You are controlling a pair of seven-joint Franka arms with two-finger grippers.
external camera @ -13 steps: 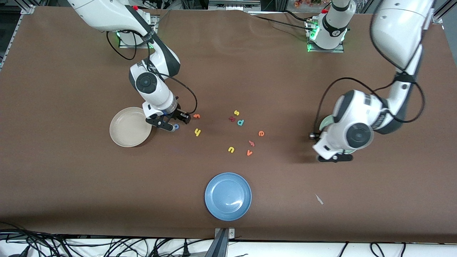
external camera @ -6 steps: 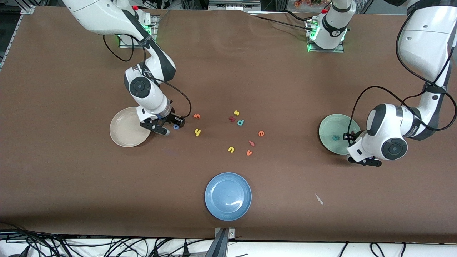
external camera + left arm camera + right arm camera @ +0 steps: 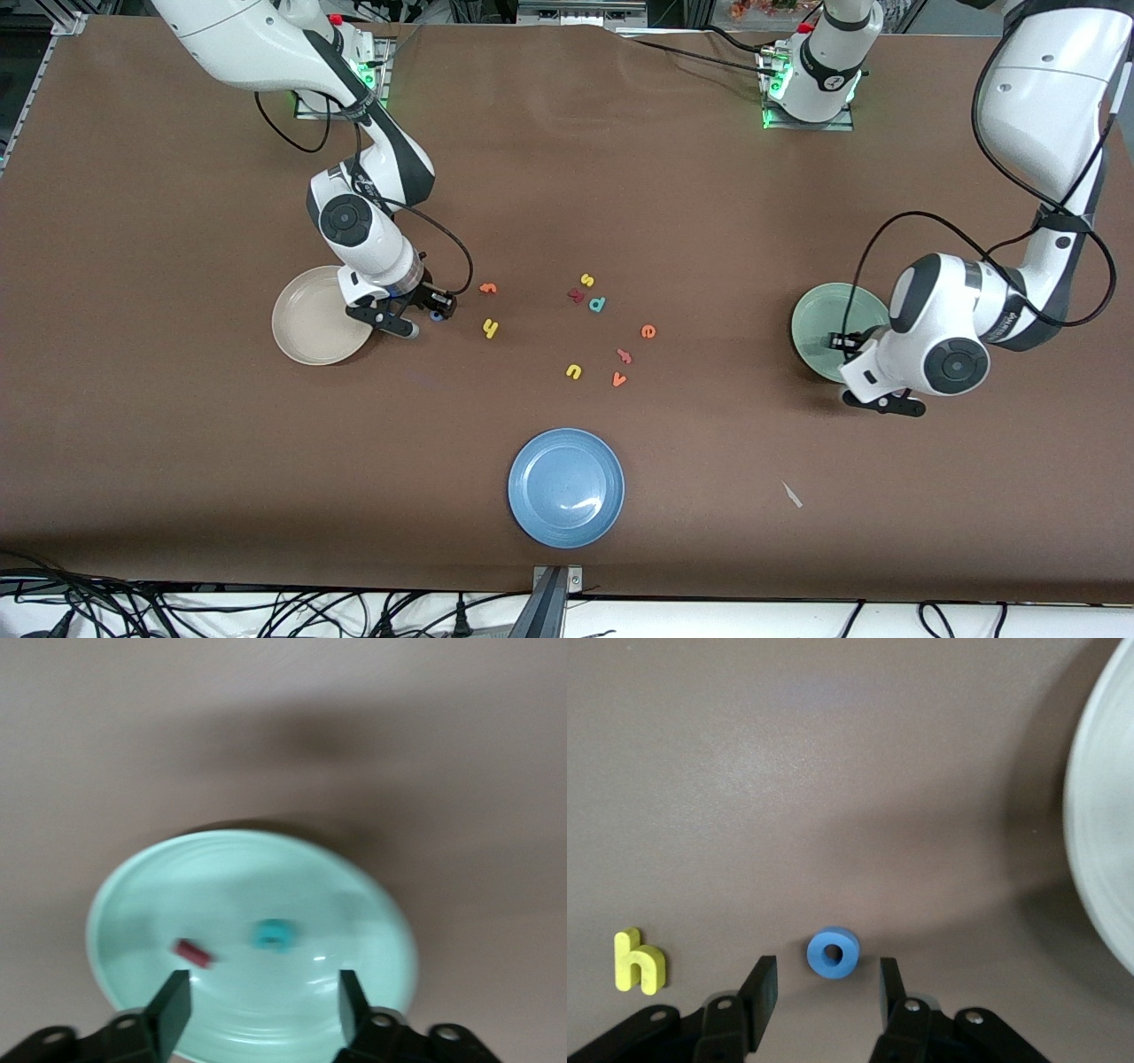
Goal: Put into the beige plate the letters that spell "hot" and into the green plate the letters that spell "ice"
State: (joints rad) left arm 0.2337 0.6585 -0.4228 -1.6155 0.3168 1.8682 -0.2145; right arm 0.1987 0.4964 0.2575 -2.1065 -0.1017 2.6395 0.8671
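Note:
The green plate (image 3: 817, 323) lies at the left arm's end of the table. The teal c (image 3: 273, 934) and the dark red i (image 3: 193, 953) rest in it. My left gripper (image 3: 262, 988) hangs open over the plate's rim with nothing between its fingers. My right gripper (image 3: 827, 979) is low and open beside the beige plate (image 3: 314, 319). The blue o (image 3: 833, 953) lies on the table just at its fingertips, untouched. The yellow h (image 3: 490, 329) and orange t (image 3: 487, 288) lie nearby, and the orange e (image 3: 648, 331) is mid-table.
Loose letters lie mid-table: a yellow s (image 3: 586, 280), a teal p (image 3: 597, 304), a yellow u (image 3: 573, 371), an orange v (image 3: 618, 379) and two reddish ones. A blue plate (image 3: 565, 487) sits nearer the front camera. A small white scrap (image 3: 791, 494) lies by it.
My left gripper has swung across the green plate and opened, and the dark red i now lies in the plate. The right gripper has shifted slightly toward the beige plate, around the blue o.

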